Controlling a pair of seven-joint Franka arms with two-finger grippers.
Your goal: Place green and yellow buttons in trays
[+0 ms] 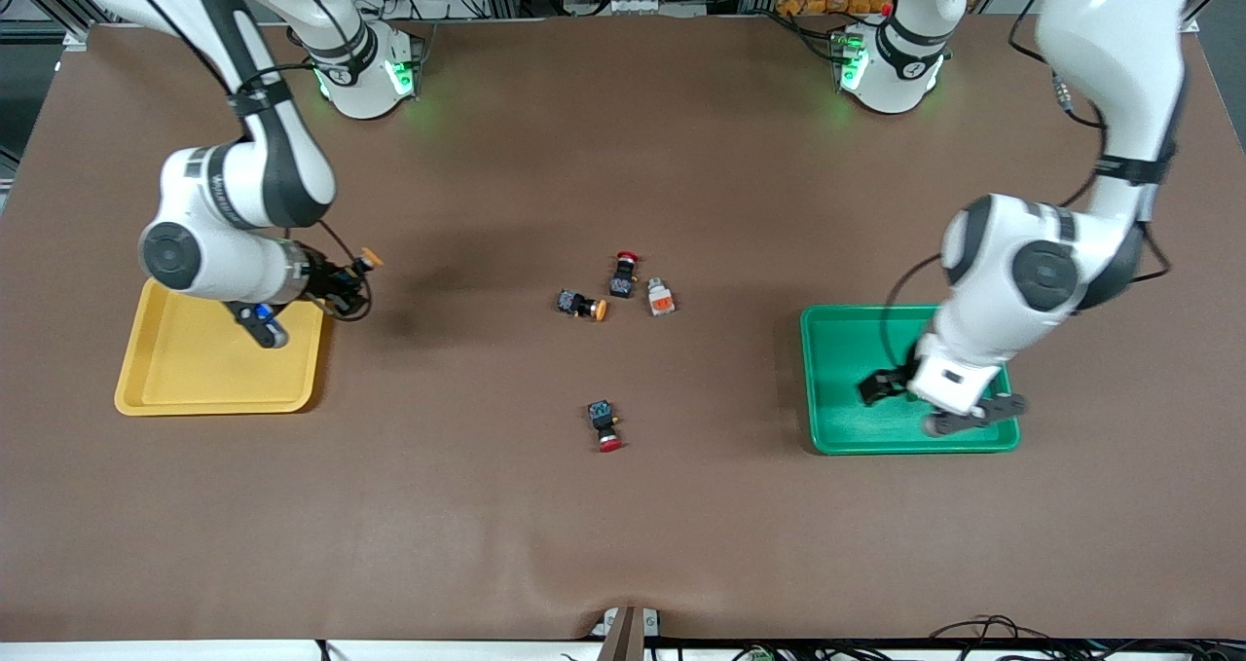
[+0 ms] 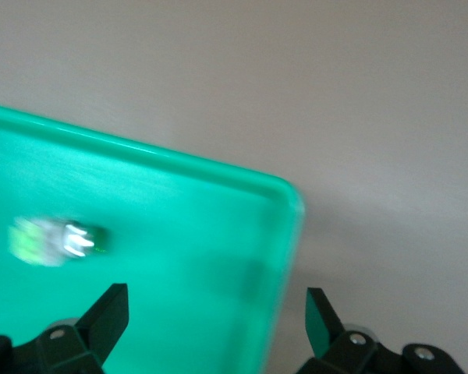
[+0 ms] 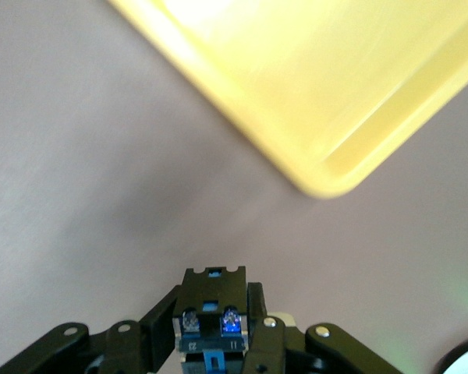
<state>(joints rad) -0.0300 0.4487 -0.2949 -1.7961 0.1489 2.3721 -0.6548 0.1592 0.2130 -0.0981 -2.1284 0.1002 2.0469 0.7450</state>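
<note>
We find one pale green-faced button (image 2: pixel 54 240) lying in the green tray (image 1: pixel 837 427), the left gripper (image 2: pixel 217 315) spread apart above it. The right gripper (image 1: pixel 343 286), clamped on a yellow-capped button (image 1: pixel 368 259), hangs at the yellow tray's (image 1: pixel 195 388) edge. Four buttons (image 1: pixel 660 297) remain mid-table.
</note>
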